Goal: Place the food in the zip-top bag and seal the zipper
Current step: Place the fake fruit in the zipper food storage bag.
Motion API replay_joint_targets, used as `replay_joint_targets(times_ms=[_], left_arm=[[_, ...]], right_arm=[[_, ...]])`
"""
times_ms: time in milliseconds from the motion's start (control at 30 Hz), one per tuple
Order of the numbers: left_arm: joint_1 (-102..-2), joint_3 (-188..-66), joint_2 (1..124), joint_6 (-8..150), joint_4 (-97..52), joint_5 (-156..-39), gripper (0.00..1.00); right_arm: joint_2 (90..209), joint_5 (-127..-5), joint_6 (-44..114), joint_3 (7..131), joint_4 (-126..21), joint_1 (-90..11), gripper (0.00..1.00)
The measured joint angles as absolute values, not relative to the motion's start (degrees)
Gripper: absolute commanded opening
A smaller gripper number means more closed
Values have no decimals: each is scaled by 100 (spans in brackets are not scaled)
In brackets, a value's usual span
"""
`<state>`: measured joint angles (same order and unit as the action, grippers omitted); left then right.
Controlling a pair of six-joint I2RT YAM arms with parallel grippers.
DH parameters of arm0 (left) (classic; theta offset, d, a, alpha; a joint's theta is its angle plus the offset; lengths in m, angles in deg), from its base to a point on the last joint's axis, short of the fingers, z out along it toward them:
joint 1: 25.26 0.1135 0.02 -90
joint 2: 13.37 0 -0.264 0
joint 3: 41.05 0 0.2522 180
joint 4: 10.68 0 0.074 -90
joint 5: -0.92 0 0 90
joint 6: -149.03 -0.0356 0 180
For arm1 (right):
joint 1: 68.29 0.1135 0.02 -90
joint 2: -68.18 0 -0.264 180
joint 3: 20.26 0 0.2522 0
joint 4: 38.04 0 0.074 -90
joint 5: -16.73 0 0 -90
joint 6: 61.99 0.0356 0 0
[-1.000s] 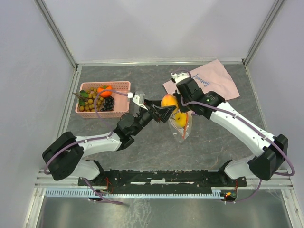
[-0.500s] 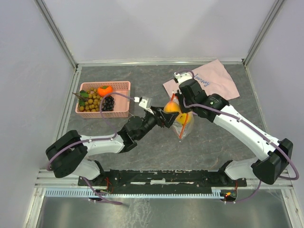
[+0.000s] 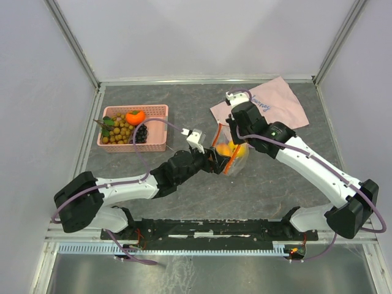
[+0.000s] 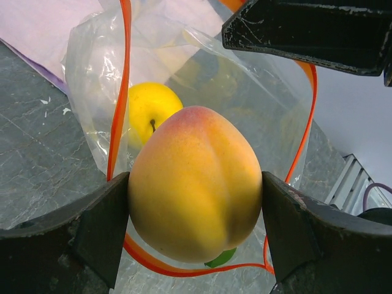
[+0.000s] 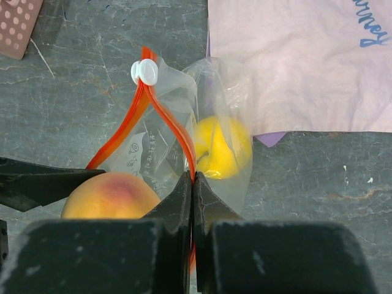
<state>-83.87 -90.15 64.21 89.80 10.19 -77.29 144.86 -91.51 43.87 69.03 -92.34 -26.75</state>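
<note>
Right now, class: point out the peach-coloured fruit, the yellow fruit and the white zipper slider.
peach-coloured fruit [image 4: 196,184]: left wrist view, middle of its front.
yellow fruit [image 5: 222,147]: right wrist view, its centre.
white zipper slider [image 5: 144,72]: right wrist view, its round top.

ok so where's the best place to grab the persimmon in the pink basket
Probably from straight above, clamping across the persimmon's round orange sides, either side of the green top, which seems to face up. The pink basket's walls, the berry cluster on its left and the grapes just nearer crowd any sideways approach.
</note>
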Motion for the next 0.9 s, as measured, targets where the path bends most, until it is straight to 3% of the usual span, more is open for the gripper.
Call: replay_joint_targets(times_ms=[167,433,633,900], left_arm=[[-8387,-9292,6410,8982,519,-7716,89],[-8387,-9666,6157,8982,-329,-7714,98],[-8387,-10040,6032,8986,-972,-7698,98],[-8387,-10180,5523,9096,-2157,-7147,88]], right_arm=[[14482,-9151,4411,6866,-9170,-2675,2],[14298,-9153,4424,6744,-8956,-2675,2],[14187,-9153,4424,6654,-8703,-2675,2],[14047,-9199,4360,6444,-8394,-2675,2]])
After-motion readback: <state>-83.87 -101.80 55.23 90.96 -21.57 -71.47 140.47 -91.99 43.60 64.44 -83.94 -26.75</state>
